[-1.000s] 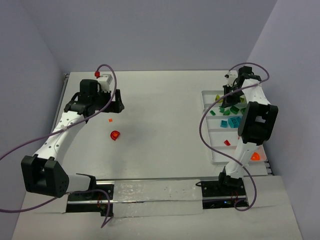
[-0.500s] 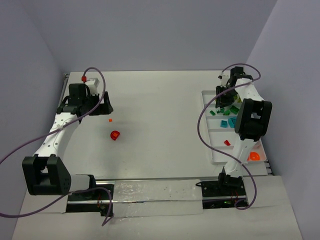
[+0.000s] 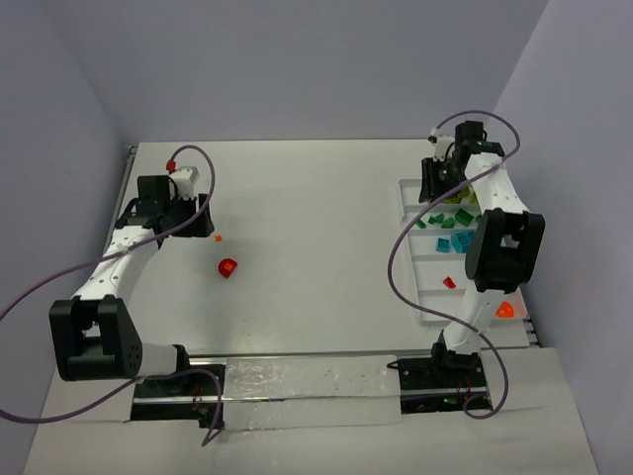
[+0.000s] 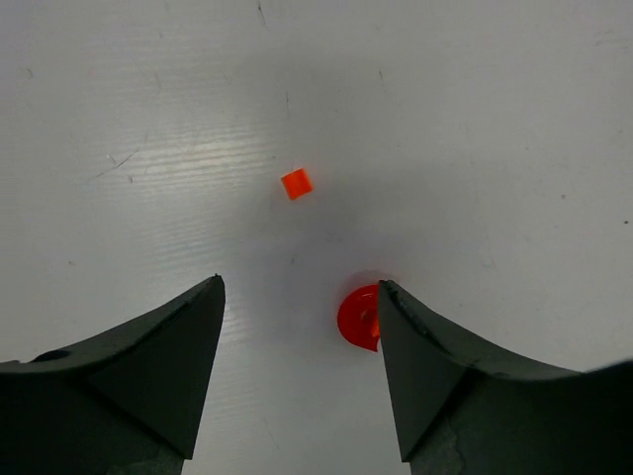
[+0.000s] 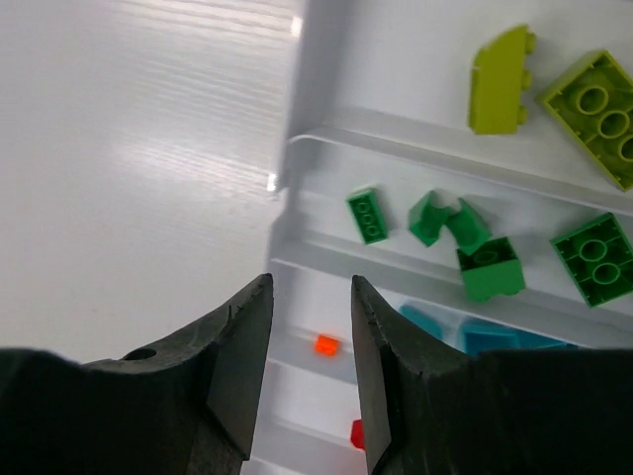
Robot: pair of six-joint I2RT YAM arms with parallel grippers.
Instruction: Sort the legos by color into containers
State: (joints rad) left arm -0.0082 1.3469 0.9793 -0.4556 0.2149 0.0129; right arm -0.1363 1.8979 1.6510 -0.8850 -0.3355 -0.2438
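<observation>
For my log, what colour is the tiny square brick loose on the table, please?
Orange; that tiny square plastic brick shows best in left wrist view.

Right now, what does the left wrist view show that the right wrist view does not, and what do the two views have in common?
Only the left wrist view: a small orange brick and a red round piece, loose and apart on the table, by the open left claw. Only the right wrist view: the white tray with lime bricks, dark green bricks and teal bricks in separate compartments, below the open right claw. Both: the white table surface, and a claw holding nothing.
</observation>
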